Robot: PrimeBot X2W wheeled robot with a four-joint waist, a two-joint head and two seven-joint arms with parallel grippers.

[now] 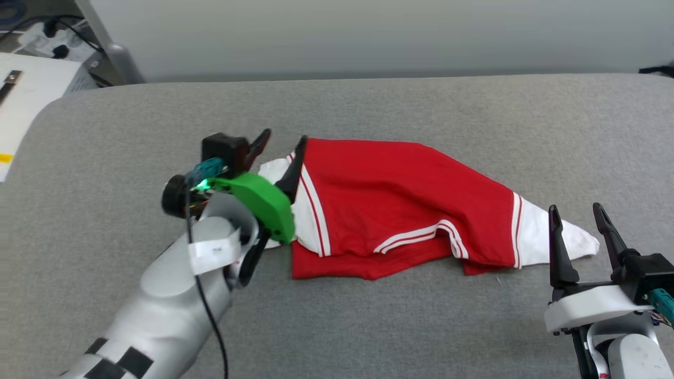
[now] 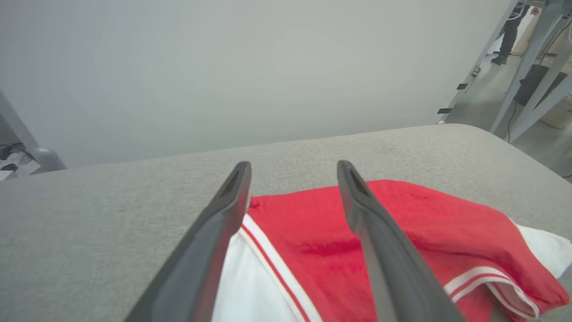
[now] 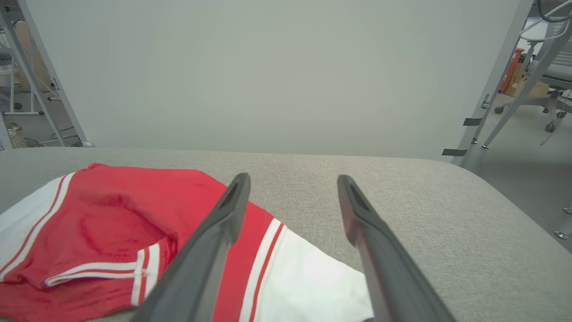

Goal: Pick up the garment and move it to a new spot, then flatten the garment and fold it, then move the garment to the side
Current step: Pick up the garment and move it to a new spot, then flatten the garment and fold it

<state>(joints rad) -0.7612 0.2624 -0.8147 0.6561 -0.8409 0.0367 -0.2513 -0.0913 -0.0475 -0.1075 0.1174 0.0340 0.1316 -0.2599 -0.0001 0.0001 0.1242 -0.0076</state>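
The garment (image 1: 400, 200) is a red T-shirt with white sleeves and striped trim, lying folded over and rumpled on the grey padded table (image 1: 368, 105). My left gripper (image 1: 284, 136) stands open over the garment's left end, one finger above the white sleeve (image 1: 274, 171) and the other out past the sleeve, over the table. In the left wrist view the left gripper (image 2: 292, 165) has the garment (image 2: 321, 232) below its spread fingers, which hold nothing. My right gripper (image 1: 575, 209) is open near the right sleeve's tip (image 1: 579, 242). The right gripper (image 3: 292, 178) straddles that white sleeve (image 3: 313, 277) without gripping it.
A white box (image 1: 31, 100) and cables (image 1: 52, 37) sit beyond the table's far left corner, beside a metal post (image 1: 118, 58). A pale screen (image 3: 268, 67) stands behind the table. Metal frames and a chair (image 3: 545, 76) stand off to the right, and a person (image 2: 509, 31) stands far off.
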